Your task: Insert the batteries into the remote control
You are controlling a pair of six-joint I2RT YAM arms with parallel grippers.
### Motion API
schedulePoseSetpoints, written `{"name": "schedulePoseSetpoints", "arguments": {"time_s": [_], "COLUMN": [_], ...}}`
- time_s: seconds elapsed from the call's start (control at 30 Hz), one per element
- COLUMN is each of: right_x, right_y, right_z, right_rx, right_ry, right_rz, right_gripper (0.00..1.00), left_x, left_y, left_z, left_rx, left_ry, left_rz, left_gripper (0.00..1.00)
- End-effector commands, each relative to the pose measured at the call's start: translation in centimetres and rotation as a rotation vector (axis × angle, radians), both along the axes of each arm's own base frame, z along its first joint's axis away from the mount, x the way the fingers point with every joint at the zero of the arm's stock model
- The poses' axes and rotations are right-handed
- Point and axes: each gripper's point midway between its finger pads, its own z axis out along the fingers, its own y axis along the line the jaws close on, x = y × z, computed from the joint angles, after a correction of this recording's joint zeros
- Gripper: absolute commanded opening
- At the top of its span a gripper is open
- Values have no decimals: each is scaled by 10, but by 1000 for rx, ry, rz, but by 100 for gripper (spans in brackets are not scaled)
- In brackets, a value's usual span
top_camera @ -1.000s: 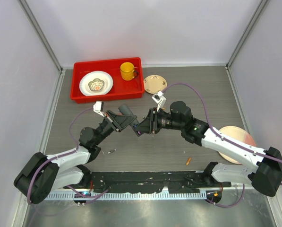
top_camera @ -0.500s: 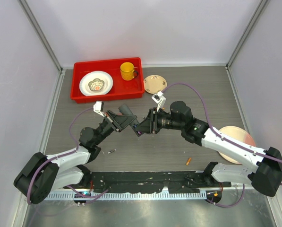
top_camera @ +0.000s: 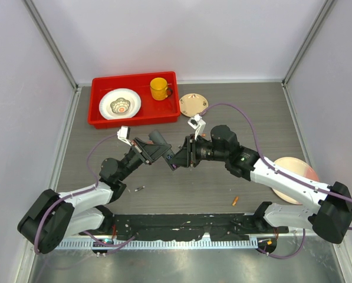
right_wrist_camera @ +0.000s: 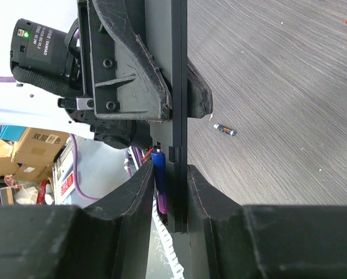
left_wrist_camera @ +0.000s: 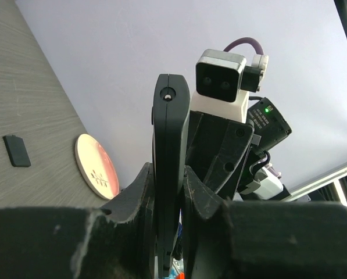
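We think the remote control [left_wrist_camera: 170,116] is stiff and light: the left gripper [left_wrist_camera: 168,171] clamps its faces, the right gripper [right_wrist_camera: 170,168] squeezes a purple battery [right_wrist_camera: 159,186] against it.

The remote control [left_wrist_camera: 170,145] is smooth matt black plastic. The table [top_camera: 181,188] is matt grey with fine streaked grain. The tray [top_camera: 158,109] is glossy red plastic.

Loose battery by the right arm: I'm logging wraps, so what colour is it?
The battery has an orange wrap, clearest in the top external view.
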Motion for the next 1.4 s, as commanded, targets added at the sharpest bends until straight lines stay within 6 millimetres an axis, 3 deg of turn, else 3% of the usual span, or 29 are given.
{"name": "schedulePoseSetpoints", "arguments": {"time_s": [0.0,0.23,0.63,0.7,0.83,1.37], "right_x": [-3,-5,-3,-2,-2,3], "right_y": [-3,-2,-4,-4,-4,-8], "right_z": [-14,-13,-12,-12,-12,-23], "right_rx": [-72,-65,-80,-85,-87,-130], "right_ry": [6,3,-24,-31,-33,-25], "right_rz": [26,36,35,35,36,5], "right_gripper": [1,1,1,1,1,4], "left_x": [-23,-26,-37,-38,-37,-28], "left_y": [15,9,-2,-2,-3,-3], "left_z": [71,67,63,63,61,62], "left_rx": [-180,-164,-138,-137,-137,-161], "left_ry": [-257,-246,-244,-246,-238,-208], "left_rz": [-1,-46,-153,-155,-155,-90], "left_gripper": [10,14,36,30,0,0]}}
